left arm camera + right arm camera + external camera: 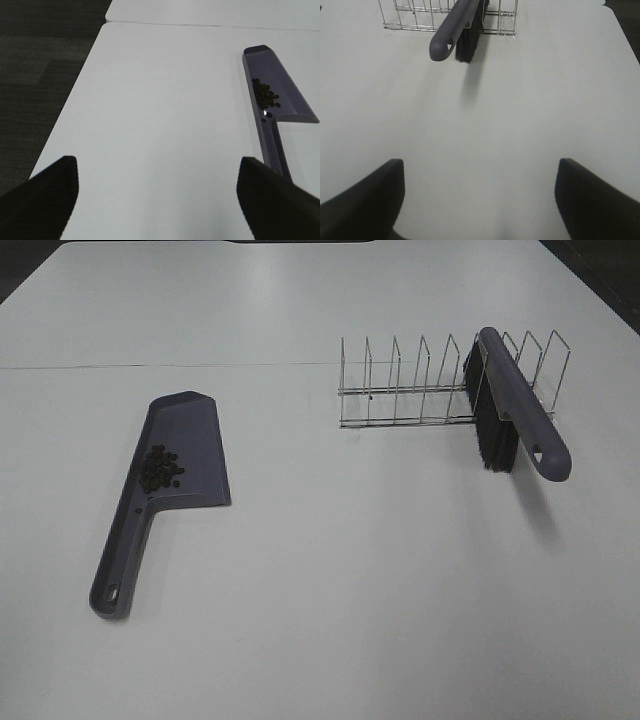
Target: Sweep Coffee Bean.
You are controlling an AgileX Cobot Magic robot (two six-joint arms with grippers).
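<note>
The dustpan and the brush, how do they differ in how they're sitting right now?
The dustpan lies flat on the table, while the brush is propped in the wire rack, its handle sticking out over the table. The dustpan holds the coffee beans; the brush carries nothing. The brush has black bristles; the dustpan has none. Both are purple plastic with a hanging hole in the handle.

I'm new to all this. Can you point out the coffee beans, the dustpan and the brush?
coffee beans (160, 467): overhead view, middle of the cluster.
dustpan (200, 425): overhead view, bare part of its tray.
brush (522, 416): overhead view, middle of its handle.
</note>
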